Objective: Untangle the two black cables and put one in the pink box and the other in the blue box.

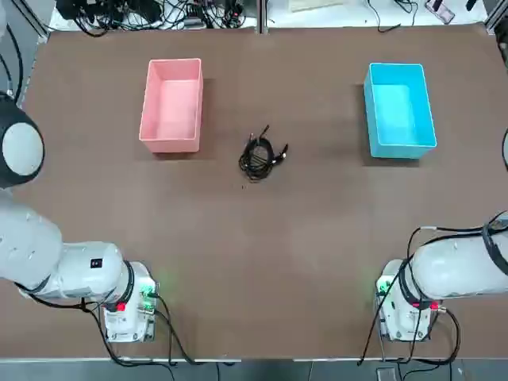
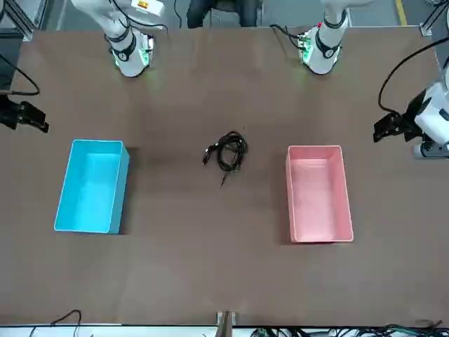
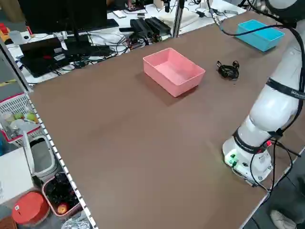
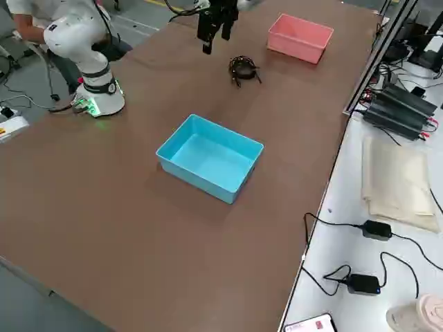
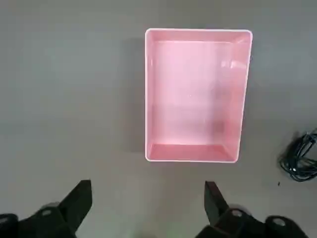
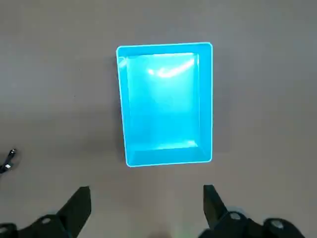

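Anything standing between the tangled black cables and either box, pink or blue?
Nothing visible: only bare tabletop separates the black cables from the pink box on their left and the blue box on their right.

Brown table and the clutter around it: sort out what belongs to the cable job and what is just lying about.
For the job:
- tangled black cables with small plug ends
- pink rectangular plastic box
- bright blue rectangular plastic box

Just lying about:
- folded cream cloth
- black wire clutter
- red round lid
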Controlling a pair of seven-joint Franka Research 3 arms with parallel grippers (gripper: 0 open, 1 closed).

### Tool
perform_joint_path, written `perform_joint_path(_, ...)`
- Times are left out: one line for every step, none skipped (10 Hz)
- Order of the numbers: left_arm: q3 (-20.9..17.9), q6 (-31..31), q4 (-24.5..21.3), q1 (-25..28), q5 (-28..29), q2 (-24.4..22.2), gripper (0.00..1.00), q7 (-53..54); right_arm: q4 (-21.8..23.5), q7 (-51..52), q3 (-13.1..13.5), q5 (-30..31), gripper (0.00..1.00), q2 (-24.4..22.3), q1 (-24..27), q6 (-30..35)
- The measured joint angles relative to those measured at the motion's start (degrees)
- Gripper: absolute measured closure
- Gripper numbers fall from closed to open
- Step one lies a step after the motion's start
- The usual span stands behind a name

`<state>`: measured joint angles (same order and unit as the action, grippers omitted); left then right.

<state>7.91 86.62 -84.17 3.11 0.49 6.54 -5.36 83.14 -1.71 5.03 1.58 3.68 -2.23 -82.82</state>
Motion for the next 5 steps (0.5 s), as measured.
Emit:
perform_joint_path(0.0,0.0,0.0,0.0,0.0,0.0,0.00,0.0,0.0,0.0,0.0,0.0,0.00,0.0,0.0,0.0)
perform_joint_path(0.1,0.0,0.0,-0.2,-0.1,0.0,0.00,-0.1,0.0,0.0,0.0,0.0,0.00,0.0,0.0,0.0)
perform_joint_path(0.5,0.0,0.0,-0.8,-0.2,0.0,0.00,-0.2,0.0,0.0,0.0,0.0,0.00,0.0,0.0,0.0)
perform_joint_path(1.2,0.0,0.0,-2.4,-0.2,0.3,0.00,-0.5,0.0,0.0,0.0,0.0,0.00,0.0,0.0,0.0)
perform_joint_path(1.5,0.0,-0.1,-4.4,-0.3,1.3,0.00,-2.6,0.0,0.0,0.0,0.0,0.00,0.0,0.0,0.0)
